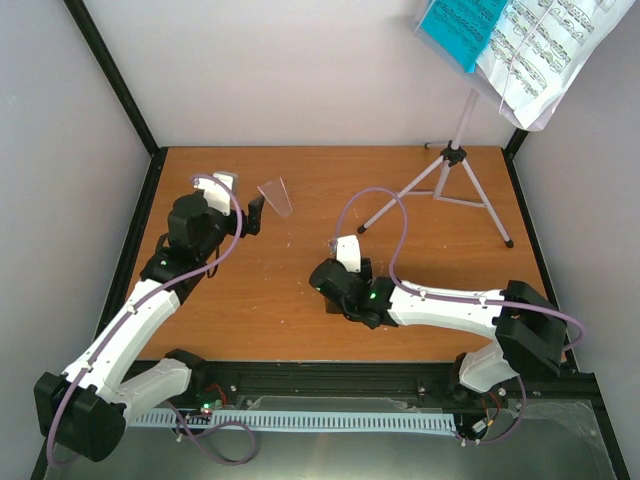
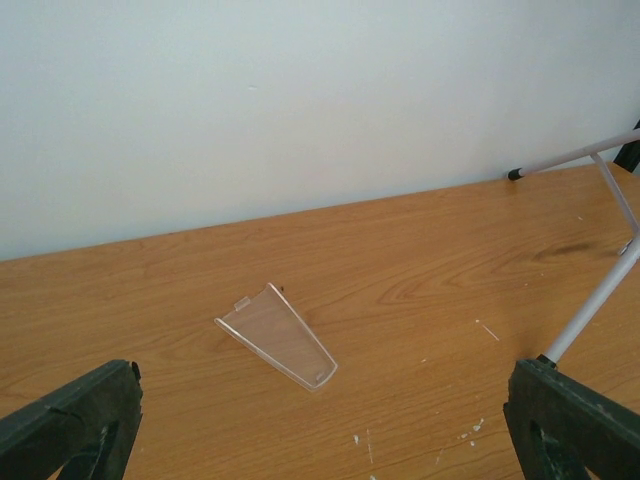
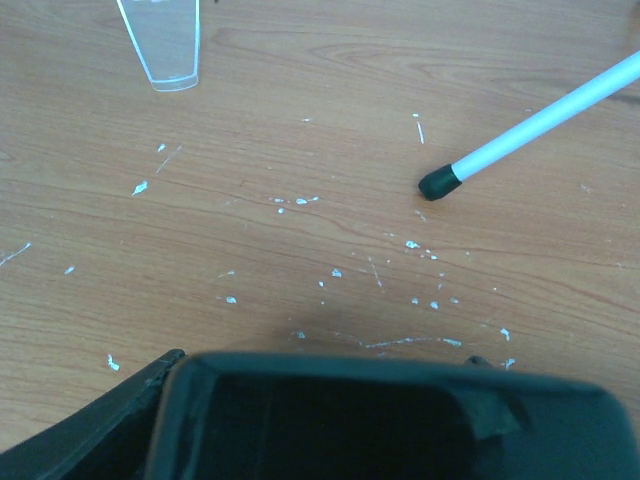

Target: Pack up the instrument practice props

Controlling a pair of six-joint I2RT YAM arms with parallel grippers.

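Top external view: the music stand (image 1: 452,160) is found upright on its tripod at the far right of the surface (image 1: 250,310), not yet folded. The teal folder (image 1: 460,25) and the sheet music (image 1: 545,50) are seen propped on its desk; neither is taken down. A clear plastic piece (image 2: 278,335) is noted lying flat and alone on the wood at far left of centre; its purpose cannot be told. No box or bag for packing is shown in any view. The task is judged to be at an early stage, with stand, folder and sheets all left to be dealt with.

The left arm is stretched forward along the left side. The left pincer (image 2: 322,425) is held released, at full spread, high over the surface and aimed at the clear piece, with nothing between its fingers.

The right arm is laid low across the middle, its wrist turned toward the nearest tripod foot (image 3: 438,181). The right pincer (image 1: 338,265) is judged to be clenched, partly spread, on a black boxy body filling the bottom of the right wrist view, taken to be the metronome (image 3: 380,420).
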